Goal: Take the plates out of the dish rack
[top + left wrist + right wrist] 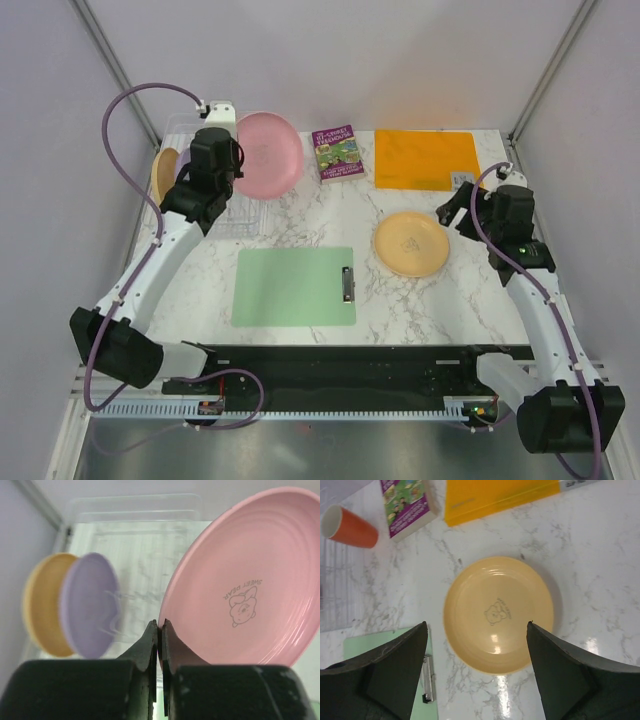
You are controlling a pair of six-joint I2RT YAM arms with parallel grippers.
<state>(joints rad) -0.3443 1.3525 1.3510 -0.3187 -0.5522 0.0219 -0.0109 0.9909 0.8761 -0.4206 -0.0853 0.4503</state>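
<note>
One of four down, by my count: orange plate (498, 587) flat on table (600, 555), right side, under right gripper (476, 625), jaws wide, empty. Left gripper (160, 630) pinched tight on pink plate (240, 580) rim, far left. Lilac plate (87, 612), tan plate (40, 600) upright in rack (135, 515), yet to unload.

Top overhead; left wrist level, close on pink plate (245, 580); right wrist downward (yellow plate (498, 614) shared with top)

White marble table (300, 215) is carrying, far L: clear dish rack (178, 127); far ctr: purple book (338, 152), w/ orange-red mug (350, 527) standing just L of it; far R: orange folder (425, 158). Green clipboard (290, 287) is lying near ctr-L, clip facing R. Yellow-orange plate (411, 243) is sitting flat R of clipboard, apart from folder.
</note>
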